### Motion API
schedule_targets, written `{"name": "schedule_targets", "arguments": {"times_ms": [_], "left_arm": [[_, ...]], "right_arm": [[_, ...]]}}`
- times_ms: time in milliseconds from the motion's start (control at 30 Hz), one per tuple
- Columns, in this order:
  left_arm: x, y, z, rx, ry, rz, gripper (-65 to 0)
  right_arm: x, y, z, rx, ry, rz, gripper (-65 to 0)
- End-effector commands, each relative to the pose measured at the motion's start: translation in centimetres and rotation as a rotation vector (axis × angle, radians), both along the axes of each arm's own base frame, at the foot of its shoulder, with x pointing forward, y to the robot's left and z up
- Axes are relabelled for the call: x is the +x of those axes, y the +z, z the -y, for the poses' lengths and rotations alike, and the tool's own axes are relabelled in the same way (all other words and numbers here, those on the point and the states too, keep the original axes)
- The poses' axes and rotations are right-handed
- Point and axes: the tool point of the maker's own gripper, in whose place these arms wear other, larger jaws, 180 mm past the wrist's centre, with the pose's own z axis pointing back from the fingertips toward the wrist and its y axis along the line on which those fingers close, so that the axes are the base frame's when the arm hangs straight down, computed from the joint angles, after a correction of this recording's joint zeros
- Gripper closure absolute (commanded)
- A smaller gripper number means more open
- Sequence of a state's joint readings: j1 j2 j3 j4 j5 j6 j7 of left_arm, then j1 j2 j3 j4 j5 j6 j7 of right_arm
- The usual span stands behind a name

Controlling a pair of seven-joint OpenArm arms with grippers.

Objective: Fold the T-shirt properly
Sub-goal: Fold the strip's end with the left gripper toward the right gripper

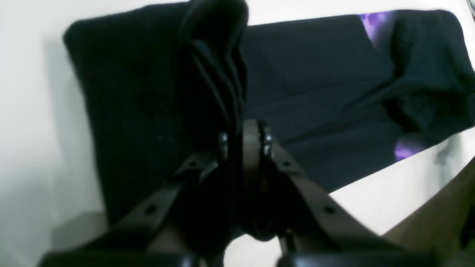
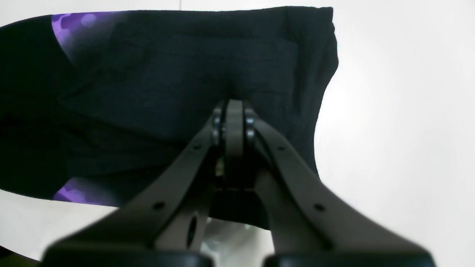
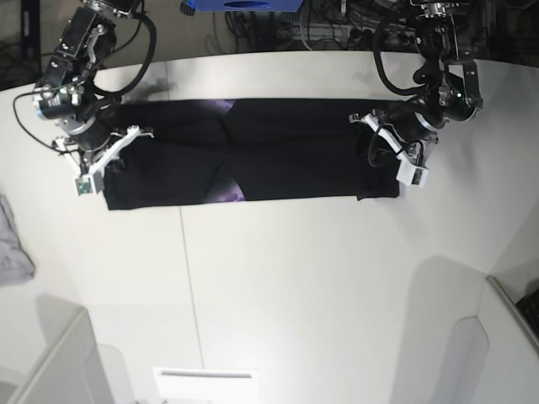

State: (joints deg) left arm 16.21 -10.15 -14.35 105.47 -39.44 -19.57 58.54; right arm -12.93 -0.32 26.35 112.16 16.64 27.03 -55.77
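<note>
- Inspecting the T-shirt [image 3: 286,151] from the base view, I find it lying across the far half of the white table [image 3: 295,295] as a long, narrow black band, its long edges fairly straight.
- I judge the lengthwise folds done: the sleeves no longer stick out, and only slivers of the purple print [image 3: 232,195] show near the middle of the band.
- My left gripper [image 1: 243,139] has its jaws pinched nearly together on a bunched ridge of black fabric that stands up above the fingertips in the left wrist view. That puts the grip at the band's end on the base view's right, where the cloth looks slightly gathered.
- My right gripper [image 2: 233,111] has its jaws fully together over the opposite end of the band. The right wrist view shows dark cloth under and around the tips, but I cannot tell whether any fabric is actually caught between them.
- Remaining work, in my judgement: the crosswise folds, bringing one end over toward the other to turn the band into a compact rectangle, then smoothing.
- Risk noted: the gathered end under the left gripper may carry a crease into the next fold unless the edge is laid flat.
- A small light-grey cloth [image 3: 13,248] lies at the table's edge on the base view's left, well apart from the shirt.
</note>
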Motion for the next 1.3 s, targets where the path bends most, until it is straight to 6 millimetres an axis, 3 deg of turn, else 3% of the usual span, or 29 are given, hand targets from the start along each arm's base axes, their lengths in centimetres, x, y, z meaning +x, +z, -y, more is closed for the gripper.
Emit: {"name": "schedule_targets", "arguments": {"times_ms": [0,367,767,933,1267], "left_arm": [[1.0,1.2,0.7,-0.022,-0.012,0.046,0.0],[2.2,2.2,7.3,-0.112,-0.139,0.074,0.0],[1.9,1.0,11.5,-0.182,-0.178,0.004,0.0],[2.3,1.7,13.0,-0.210,-0.192,0.018,0.0],[2.5,0.6,13.4,-0.225,-0.182,-0.017,0.0]], "right_arm": [[0.7,1.0,0.1,-0.002,0.003,0.043,0.0],[0.7,1.0,0.1,-0.002,0.003,0.043,0.0],[0.6,1.0,0.1,-0.003,0.002,0.043,0.0],[0.6,1.0,0.1,-0.003,0.002,0.043,0.0],[0.6,1.0,0.1,-0.003,0.002,0.041,0.0]]}}
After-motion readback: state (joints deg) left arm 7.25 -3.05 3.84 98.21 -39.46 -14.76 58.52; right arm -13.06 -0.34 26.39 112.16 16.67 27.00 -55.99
